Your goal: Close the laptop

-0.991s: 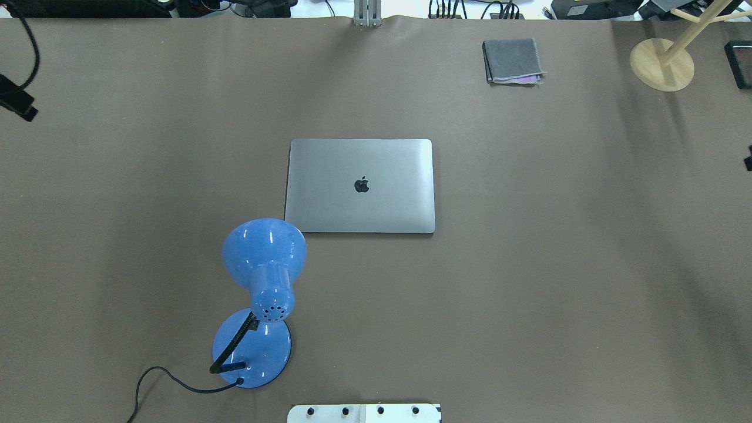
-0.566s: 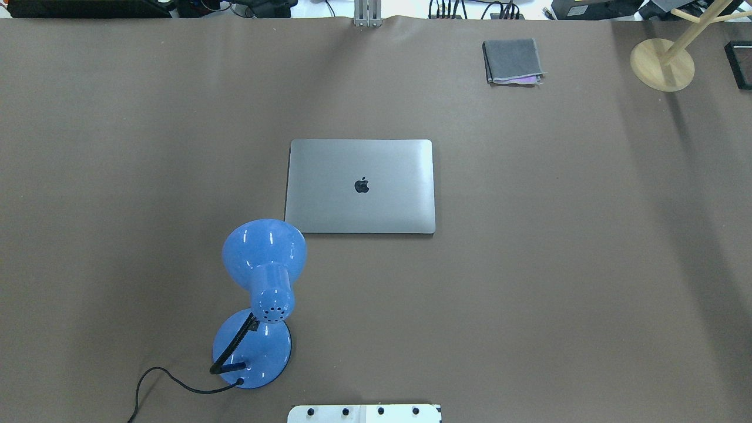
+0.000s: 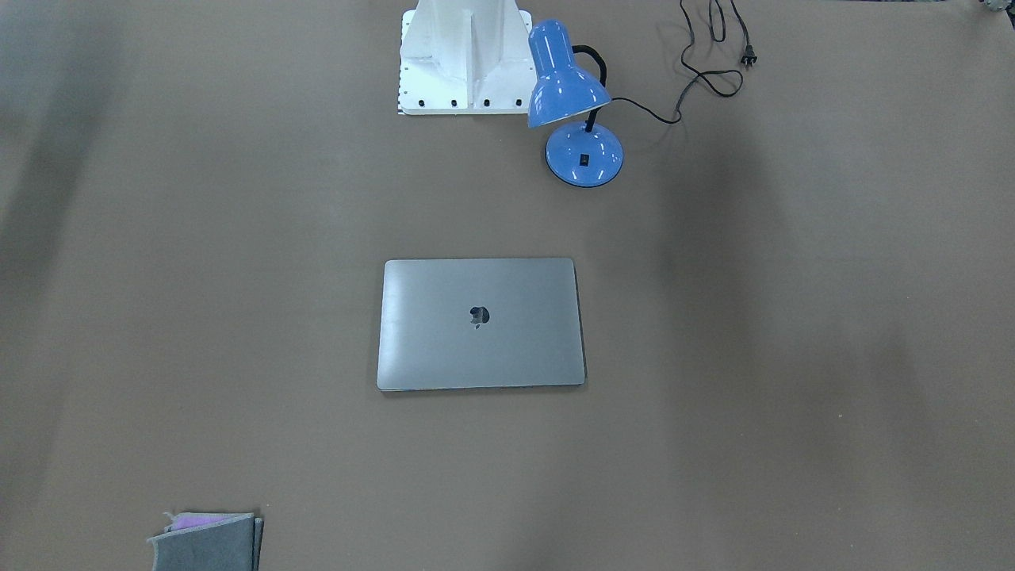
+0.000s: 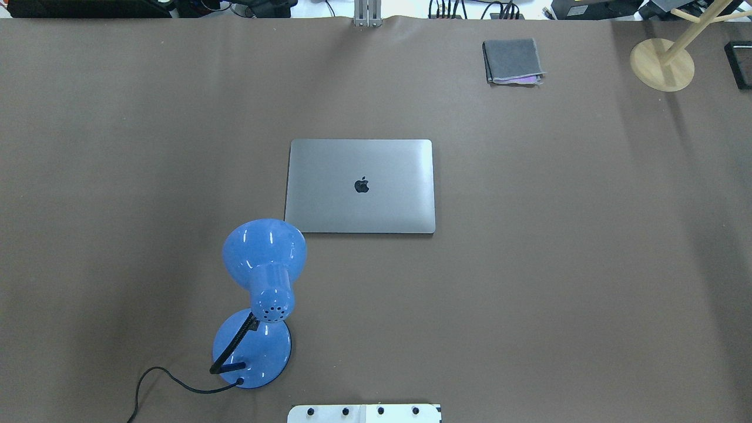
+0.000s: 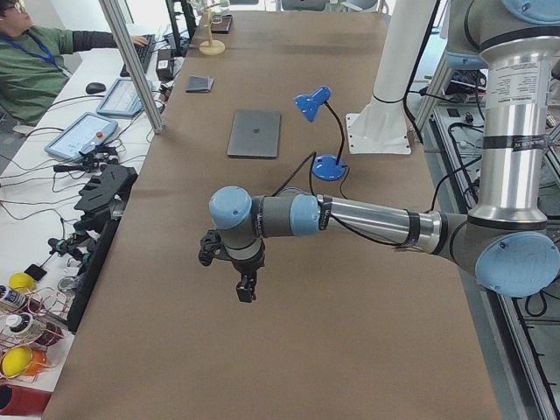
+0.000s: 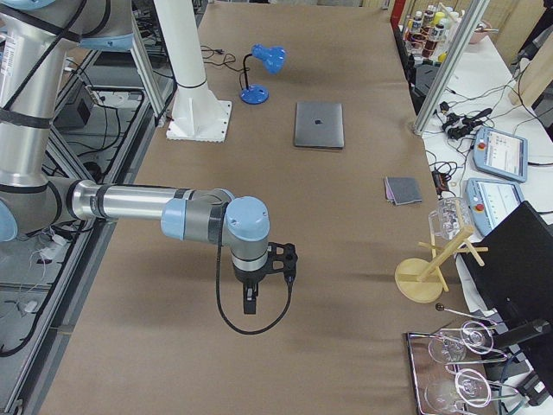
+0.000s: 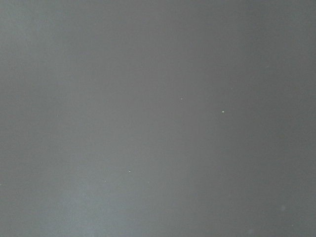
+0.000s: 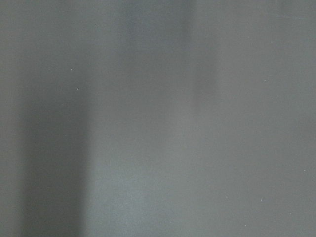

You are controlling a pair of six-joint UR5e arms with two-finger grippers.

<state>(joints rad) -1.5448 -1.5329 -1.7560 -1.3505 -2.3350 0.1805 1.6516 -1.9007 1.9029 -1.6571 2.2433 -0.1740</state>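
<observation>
The grey laptop (image 4: 361,186) lies flat in the middle of the brown table with its lid down and the dark apple logo facing up; it also shows in the front view (image 3: 480,323) and in both side views (image 5: 255,133) (image 6: 319,124). My left gripper (image 5: 246,293) hangs over bare table far from the laptop, toward the table's left end. My right gripper (image 6: 249,304) hangs over bare table toward the right end. Both show only in the side views, so I cannot tell whether they are open or shut. Both wrist views show only bare table.
A blue desk lamp (image 4: 264,258) with a black cord stands near the laptop's near-left corner. A folded grey cloth (image 4: 512,60) lies at the far right. A wooden stand (image 4: 662,64) is at the far right corner. The white robot base (image 3: 464,55) is at the near edge.
The black gripper parts at the left and right edges of the overhead view a second ago have moved out of that view. The laptop has not moved.
</observation>
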